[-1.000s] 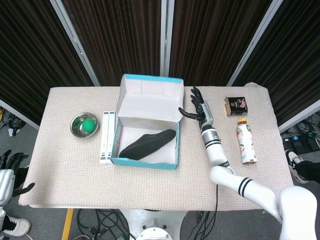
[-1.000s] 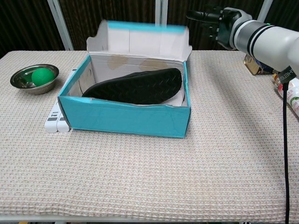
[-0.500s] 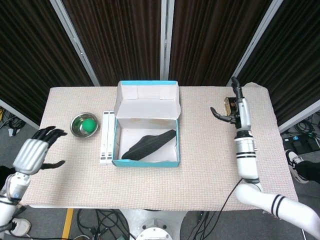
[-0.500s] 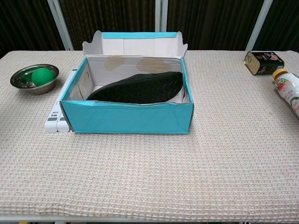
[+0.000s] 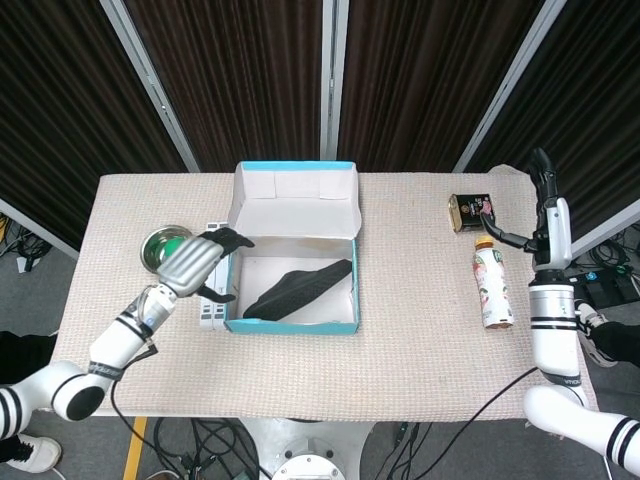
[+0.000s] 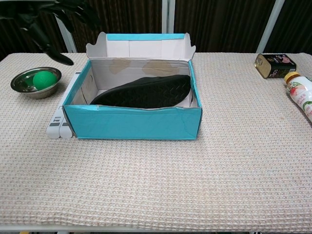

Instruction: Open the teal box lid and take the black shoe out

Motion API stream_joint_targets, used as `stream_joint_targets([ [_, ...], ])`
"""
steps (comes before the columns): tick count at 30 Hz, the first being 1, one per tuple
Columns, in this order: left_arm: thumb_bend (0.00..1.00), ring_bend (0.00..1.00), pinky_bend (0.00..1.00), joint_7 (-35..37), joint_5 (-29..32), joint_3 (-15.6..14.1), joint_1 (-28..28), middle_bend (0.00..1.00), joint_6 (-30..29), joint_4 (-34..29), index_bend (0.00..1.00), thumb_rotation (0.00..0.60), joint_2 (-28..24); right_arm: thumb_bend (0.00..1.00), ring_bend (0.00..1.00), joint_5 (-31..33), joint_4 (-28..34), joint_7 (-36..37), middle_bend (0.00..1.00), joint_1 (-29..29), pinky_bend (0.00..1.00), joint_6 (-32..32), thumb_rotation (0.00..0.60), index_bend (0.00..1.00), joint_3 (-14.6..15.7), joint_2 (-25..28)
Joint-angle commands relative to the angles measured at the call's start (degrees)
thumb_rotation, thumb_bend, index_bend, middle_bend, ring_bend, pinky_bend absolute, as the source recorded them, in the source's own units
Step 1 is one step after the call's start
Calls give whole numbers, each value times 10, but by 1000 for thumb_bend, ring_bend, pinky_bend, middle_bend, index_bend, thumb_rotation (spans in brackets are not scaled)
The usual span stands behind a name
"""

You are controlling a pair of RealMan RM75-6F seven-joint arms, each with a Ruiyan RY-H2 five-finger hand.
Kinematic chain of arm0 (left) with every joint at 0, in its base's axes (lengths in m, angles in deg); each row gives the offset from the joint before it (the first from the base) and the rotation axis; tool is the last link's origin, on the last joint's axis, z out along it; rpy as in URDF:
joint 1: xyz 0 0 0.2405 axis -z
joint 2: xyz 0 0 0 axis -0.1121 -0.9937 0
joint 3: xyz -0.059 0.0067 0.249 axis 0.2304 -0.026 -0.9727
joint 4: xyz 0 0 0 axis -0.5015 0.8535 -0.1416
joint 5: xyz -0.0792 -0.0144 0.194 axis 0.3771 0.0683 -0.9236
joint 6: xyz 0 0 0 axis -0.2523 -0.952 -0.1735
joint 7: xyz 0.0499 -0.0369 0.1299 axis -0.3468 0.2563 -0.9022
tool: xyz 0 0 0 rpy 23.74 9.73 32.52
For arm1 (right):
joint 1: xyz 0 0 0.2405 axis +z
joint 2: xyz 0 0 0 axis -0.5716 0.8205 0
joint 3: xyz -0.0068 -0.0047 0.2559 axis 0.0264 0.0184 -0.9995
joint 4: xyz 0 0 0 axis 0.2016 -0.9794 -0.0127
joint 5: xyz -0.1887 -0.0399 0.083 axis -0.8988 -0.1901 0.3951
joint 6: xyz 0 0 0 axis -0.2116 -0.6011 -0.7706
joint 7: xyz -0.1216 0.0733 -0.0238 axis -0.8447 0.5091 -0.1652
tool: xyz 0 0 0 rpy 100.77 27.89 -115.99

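Note:
The teal box (image 5: 290,325) (image 6: 131,122) stands mid-table with its lid (image 5: 293,205) (image 6: 141,48) tipped back upright. Inside lies the black shoe (image 5: 297,287) (image 6: 144,91), sole up, nothing touching it. My left hand (image 5: 200,262) (image 6: 53,22) hovers open above the box's left wall, fingers spread and reaching toward the inside; it holds nothing. At the far right edge my right hand (image 5: 540,215) is raised, open and empty, away from the box; the chest view does not show it.
A steel bowl (image 5: 160,252) (image 6: 23,80) with a green ball (image 6: 44,78) sits left of the box. A white bar-shaped item (image 5: 211,300) (image 6: 61,124) lies against the box's left side. A dark tin (image 5: 470,212) (image 6: 274,64) and a drink bottle (image 5: 491,285) (image 6: 301,93) lie at the right.
My left hand has swung in from the table's far left to just above the box's left wall. My right hand has drawn back further right and higher. Box and shoe have shifted and turned slightly.

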Motion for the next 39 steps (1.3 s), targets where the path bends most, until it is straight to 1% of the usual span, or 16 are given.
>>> stream_joint_targets([
  [1,0,153,271,-84,103,5,68,221,40,-16,198,600,47,103,0,-2,-5,9,0,-2,0,8,600,0,-2,0],
  [5,0,153,273,-152,191,-16,115,212,40,-9,193,600,85,102,0,-4,-10,19,0,-5,0,16,600,0,-3,-2],
  [9,0,153,274,-205,284,-29,159,205,10,7,189,600,130,102,0,-10,-16,31,0,-10,0,25,600,0,-1,-3],
  [15,0,153,281,-284,381,-48,210,200,-46,56,186,600,189,102,0,-16,-23,52,0,-18,0,33,600,0,-3,-2],
  [18,0,153,283,-308,414,-52,227,195,-58,80,186,600,212,102,0,-20,-26,60,0,-21,0,35,600,0,-3,-2],
  [22,0,153,293,-342,440,-65,245,194,-66,123,186,600,242,101,0,-22,-29,70,0,-25,0,40,600,0,-3,-1],
  [24,0,157,329,-355,458,-70,251,201,-64,144,193,600,256,101,0,-21,-32,76,0,-28,0,43,600,0,-3,-1],
  [25,8,177,373,-359,462,-71,253,221,-65,153,215,600,262,101,0,-21,-34,78,0,-28,0,45,600,0,-4,-2],
  [26,40,240,451,-361,462,-72,254,280,-68,161,270,600,268,102,0,-22,-35,81,0,-29,0,46,600,0,-4,-1],
  [27,73,298,505,-361,459,-73,253,334,-73,169,315,600,274,102,0,-22,-37,83,0,-30,0,47,600,0,-4,-1],
  [29,205,501,668,-350,454,-68,247,528,-73,172,486,600,278,101,0,-23,-40,87,0,-31,0,50,600,0,-5,-1],
  [31,268,567,730,-331,446,-59,240,599,-69,166,565,600,276,101,0,-24,-41,91,0,-31,0,51,600,0,-6,-2],
  [34,306,595,757,-294,425,-42,227,630,-65,155,597,600,268,101,0,-25,-37,102,0,-33,0,56,600,0,-9,1],
  [37,302,598,757,-251,411,-16,213,635,-53,130,599,600,245,101,0,-29,-35,104,0,-33,0,57,600,0,-11,3],
  [39,300,597,757,-230,387,-3,202,633,-65,112,599,600,227,101,0,-30,-34,107,0,-33,0,58,600,0,-12,3],
])
